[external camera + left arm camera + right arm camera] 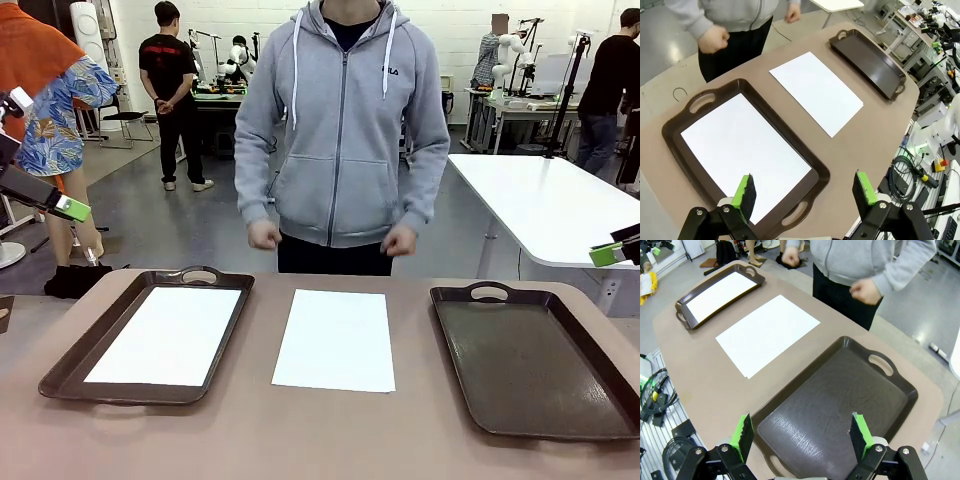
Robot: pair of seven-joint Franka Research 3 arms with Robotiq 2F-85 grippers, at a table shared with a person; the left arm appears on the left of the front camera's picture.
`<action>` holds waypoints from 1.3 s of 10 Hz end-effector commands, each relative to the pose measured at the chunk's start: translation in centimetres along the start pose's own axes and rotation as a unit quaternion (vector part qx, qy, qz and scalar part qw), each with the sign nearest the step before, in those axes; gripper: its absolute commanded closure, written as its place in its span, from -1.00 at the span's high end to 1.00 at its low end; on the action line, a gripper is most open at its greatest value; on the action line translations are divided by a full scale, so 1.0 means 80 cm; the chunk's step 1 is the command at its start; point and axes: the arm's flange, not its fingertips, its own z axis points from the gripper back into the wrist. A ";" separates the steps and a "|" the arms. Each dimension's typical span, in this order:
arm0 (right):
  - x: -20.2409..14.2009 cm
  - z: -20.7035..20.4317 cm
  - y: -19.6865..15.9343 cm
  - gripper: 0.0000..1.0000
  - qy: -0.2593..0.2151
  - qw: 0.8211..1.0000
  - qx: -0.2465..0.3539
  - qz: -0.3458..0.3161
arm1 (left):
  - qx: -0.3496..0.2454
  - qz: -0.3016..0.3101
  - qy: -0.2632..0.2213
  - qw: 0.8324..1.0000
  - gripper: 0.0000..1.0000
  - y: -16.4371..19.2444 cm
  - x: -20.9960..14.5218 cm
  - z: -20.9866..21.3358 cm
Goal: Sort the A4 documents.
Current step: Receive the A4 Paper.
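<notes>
Both arms hang above the near edge of the tabletop [250,435].

Left end effector [805,191]: green pads wide apart, nothing between them, over the near end of the left tray [784,131]. Right end effector [801,434]: pads likewise wide apart and holding nothing, over the near end of the right tray [830,400].

A4 documents: one sheet [170,333] lies flat inside the left tray, by the tabletop's left edge. A thin stack of sheets lies flat on the bare tabletop, between the trays and touching neither. The right tray, by the right edge, is bare inside.

The person [343,130] stands at the far edge, one hand [264,235] and the other hand [399,240] loosely closed, touching nothing.

Judgement: the middle stack is what is left for you to sort, placed where either arm can reach it. It lies thin and flush, so you probably need to lift an edge before pinching.
</notes>
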 end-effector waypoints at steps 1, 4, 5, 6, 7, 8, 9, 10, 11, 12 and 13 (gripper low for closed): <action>-0.001 -0.003 -0.002 1.00 -0.005 1.000 0.010 0.001 | -0.001 -0.004 0.004 1.000 1.00 0.001 -0.002 0.001; -0.001 -0.003 -0.002 1.00 -0.005 1.000 0.010 0.001 | -0.001 -0.004 0.004 1.000 1.00 0.001 -0.002 0.001; -0.001 -0.003 -0.002 1.00 -0.005 1.000 0.010 0.001 | -0.001 -0.004 0.004 1.000 1.00 0.001 -0.002 0.001; -0.001 -0.003 -0.002 1.00 -0.005 1.000 0.010 0.001 | -0.001 -0.004 0.004 1.000 1.00 0.001 -0.002 0.001; -0.001 -0.003 -0.002 1.00 -0.005 1.000 0.010 0.001 | -0.001 -0.004 0.004 1.000 1.00 0.001 -0.002 0.001; -0.001 -0.003 -0.002 1.00 -0.005 1.000 0.010 0.001 | -0.001 -0.004 0.004 1.000 1.00 0.001 -0.002 0.001; -0.001 -0.003 -0.002 1.00 -0.005 1.000 0.010 0.001 | -0.001 -0.004 0.004 1.000 1.00 0.001 -0.002 0.001; -0.001 -0.003 -0.002 1.00 -0.005 1.000 0.010 0.001 | -0.001 -0.004 0.004 1.000 1.00 0.001 -0.002 0.001; -0.001 -0.003 -0.002 1.00 -0.005 1.000 0.010 0.001 | -0.001 -0.004 0.004 1.000 1.00 0.001 -0.002 0.001; -0.001 -0.003 -0.002 1.00 -0.005 1.000 0.010 0.001 | -0.001 -0.004 0.004 1.000 1.00 0.001 -0.002 0.001; -0.001 -0.003 -0.002 1.00 -0.005 1.000 0.010 0.001 | -0.001 -0.004 0.004 1.000 1.00 0.001 -0.002 0.001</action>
